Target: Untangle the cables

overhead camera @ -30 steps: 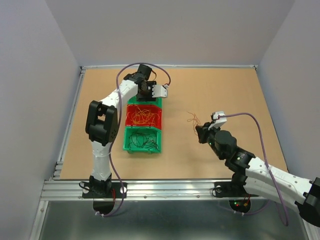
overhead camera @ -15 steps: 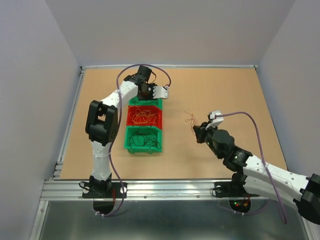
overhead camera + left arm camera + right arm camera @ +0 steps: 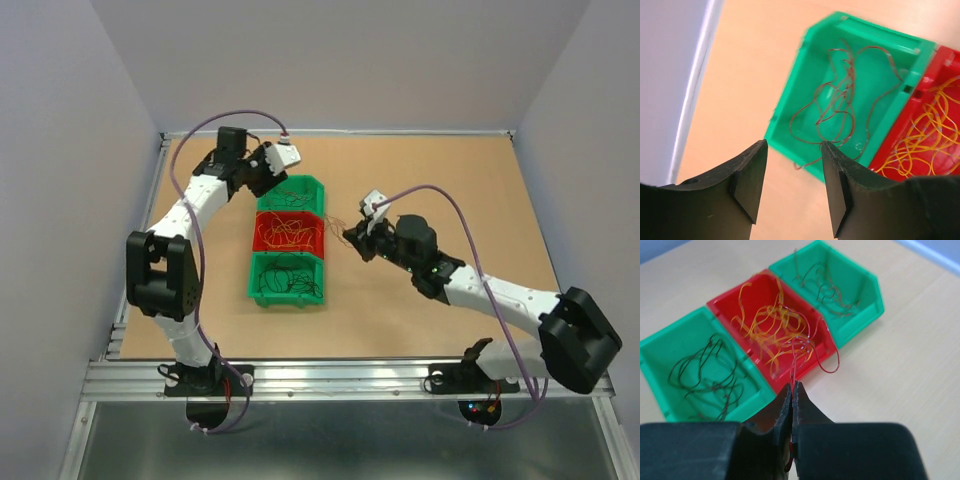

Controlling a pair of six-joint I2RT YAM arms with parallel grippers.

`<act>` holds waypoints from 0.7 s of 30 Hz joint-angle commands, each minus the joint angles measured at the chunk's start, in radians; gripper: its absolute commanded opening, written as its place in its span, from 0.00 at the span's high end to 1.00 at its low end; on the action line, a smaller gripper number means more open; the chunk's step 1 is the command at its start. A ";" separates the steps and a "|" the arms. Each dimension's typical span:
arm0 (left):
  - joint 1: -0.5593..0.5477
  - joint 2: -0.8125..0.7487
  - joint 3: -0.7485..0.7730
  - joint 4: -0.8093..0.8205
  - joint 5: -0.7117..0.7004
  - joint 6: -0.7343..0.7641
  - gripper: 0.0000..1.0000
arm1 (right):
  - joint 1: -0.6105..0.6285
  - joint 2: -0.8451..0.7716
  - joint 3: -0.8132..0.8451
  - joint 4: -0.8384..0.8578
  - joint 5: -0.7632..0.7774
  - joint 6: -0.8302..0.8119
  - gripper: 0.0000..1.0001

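Note:
Three bins stand in a row. The far green bin [image 3: 300, 190] [image 3: 860, 55] holds red cables [image 3: 840, 100]. The red bin [image 3: 290, 232] [image 3: 747, 307] holds orange-yellow cables [image 3: 770, 322]. The near green bin [image 3: 285, 280] [image 3: 670, 347] holds dark cables [image 3: 705, 372]. My right gripper [image 3: 350, 238] [image 3: 791, 386] is shut on a thin red cable [image 3: 812, 347] whose loops hang by the red bin's right edge. My left gripper [image 3: 288, 154] [image 3: 793, 150] is open and empty, just behind and to the left of the far green bin.
The bins sit left of the table's middle on a brown board [image 3: 450, 190]. Grey walls close in the left, back and right sides. A metal rail [image 3: 330, 375] runs along the near edge. Thick purple cables arc over both arms.
My left arm has swung back and to the left, off the far green bin. My right arm has carried the red cable leftward, from the board's middle to the red bin's right edge.

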 commanded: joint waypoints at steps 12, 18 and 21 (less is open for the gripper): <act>0.172 -0.279 -0.557 0.899 -0.046 -0.706 0.37 | -0.234 0.692 0.792 -0.066 -0.820 -0.263 0.99; 0.177 -0.249 -0.543 0.879 -0.068 -0.704 0.38 | -0.249 1.108 1.245 -0.329 -0.814 -0.309 0.99; 0.177 -0.266 -0.551 0.881 -0.060 -0.703 0.38 | -0.246 1.313 1.526 -0.655 -0.772 -0.363 0.95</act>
